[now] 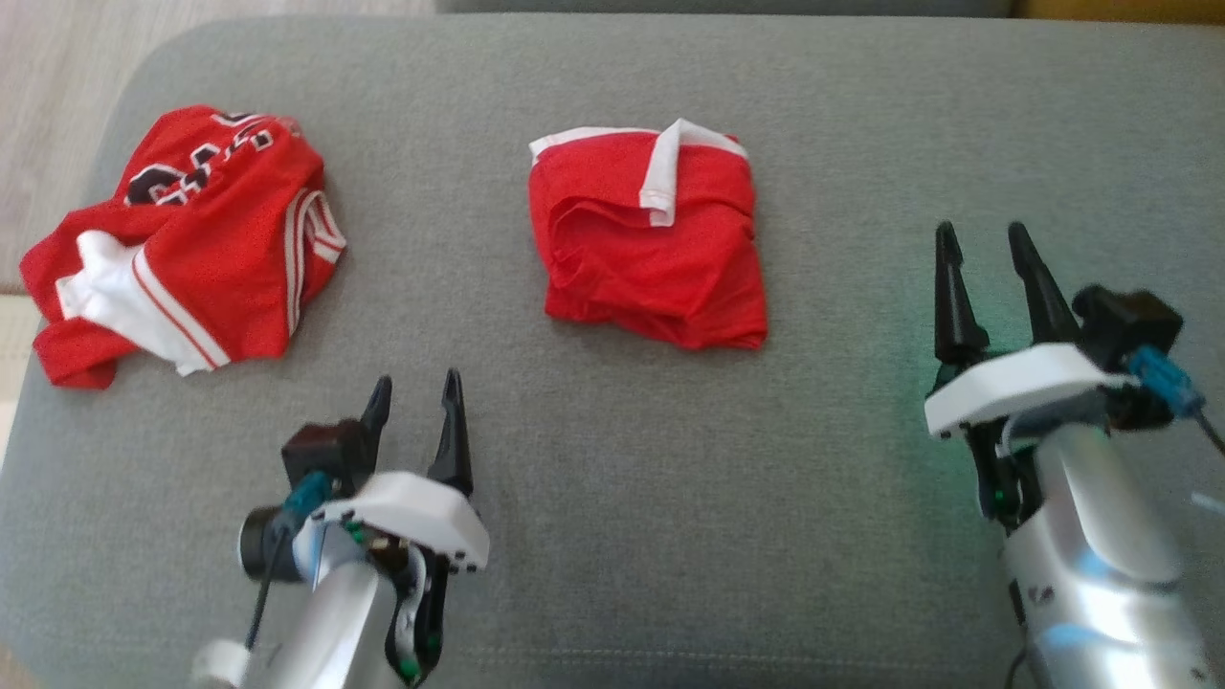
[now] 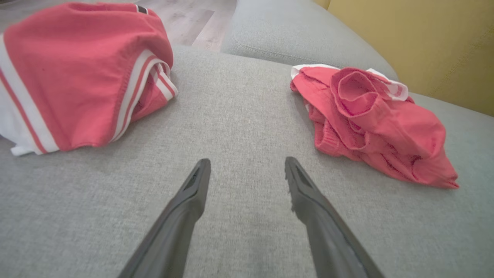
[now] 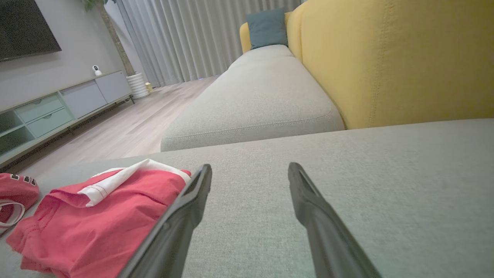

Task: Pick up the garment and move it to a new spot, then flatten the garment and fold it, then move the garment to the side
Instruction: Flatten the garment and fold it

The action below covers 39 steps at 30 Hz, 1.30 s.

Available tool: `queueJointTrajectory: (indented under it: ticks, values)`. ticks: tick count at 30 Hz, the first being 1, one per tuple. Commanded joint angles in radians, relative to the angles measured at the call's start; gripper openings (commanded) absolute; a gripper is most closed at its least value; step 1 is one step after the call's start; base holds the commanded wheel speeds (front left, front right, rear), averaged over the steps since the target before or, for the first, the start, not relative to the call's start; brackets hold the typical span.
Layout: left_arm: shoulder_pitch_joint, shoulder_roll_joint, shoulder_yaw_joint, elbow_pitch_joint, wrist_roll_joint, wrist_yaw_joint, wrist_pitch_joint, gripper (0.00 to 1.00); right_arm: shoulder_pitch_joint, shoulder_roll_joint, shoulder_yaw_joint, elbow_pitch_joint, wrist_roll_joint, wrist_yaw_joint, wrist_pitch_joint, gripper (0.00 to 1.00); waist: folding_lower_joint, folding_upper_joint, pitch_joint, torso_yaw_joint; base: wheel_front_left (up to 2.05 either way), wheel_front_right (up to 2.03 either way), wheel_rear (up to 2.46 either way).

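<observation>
Well, both tools gape wide and hold nothing: the left gripper (image 1: 417,378) hovers over the grey cushion (image 1: 670,498), the right gripper (image 1: 981,230) off to the right of the bunched red garment (image 1: 651,239), which lies mid-cushion in a rough square. Folding looks far from done to me, so next comes a pinch on that bundle's edge and a move to a new spot. Count two garments, this one plus a crumpled jersey (image 1: 187,249) far left, and two grippers.
</observation>
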Motion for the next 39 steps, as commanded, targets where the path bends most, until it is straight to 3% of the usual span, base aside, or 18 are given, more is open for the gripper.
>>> queueJointTrajectory:
  ticks: [1,8,23,29,39]
  values:
    - [0.005,0.017,0.042,-0.034,0.018,0.007,-0.005,1.0,0.001,0.022,0.001,-0.052,-0.017,-0.001,-0.011,1.0,0.0,-0.0001,-0.015,-0.015,0.0,0.0,0.0]
    - [0.064,0.017,0.095,-0.05,0.059,0.008,-0.005,1.0,0.113,0.039,-0.051,-0.105,-0.055,-0.001,-0.011,1.0,0.0,-0.0001,-0.056,-0.043,0.0,0.0,0.0]
    - [0.152,0.017,0.15,-0.076,0.103,0.004,-0.005,1.0,0.223,0.04,0.006,-0.098,0.023,-0.001,-0.011,1.0,0.0,-0.0001,-0.11,-0.054,0.0,0.0,0.0]
    - [0.131,0.017,0.125,-0.086,0.09,0.001,-0.005,1.0,0.167,0.04,0.078,-0.083,0.009,-0.001,-0.011,1.0,0.0,-0.0001,-0.067,-0.029,0.0,0.0,0.0]
    - [0.083,0.017,0.065,-0.099,0.068,-0.005,-0.005,1.0,-0.043,0.04,0.244,0.026,0.026,-0.001,-0.009,1.0,0.0,-0.0001,0.014,0.079,0.0,0.0,0.0]
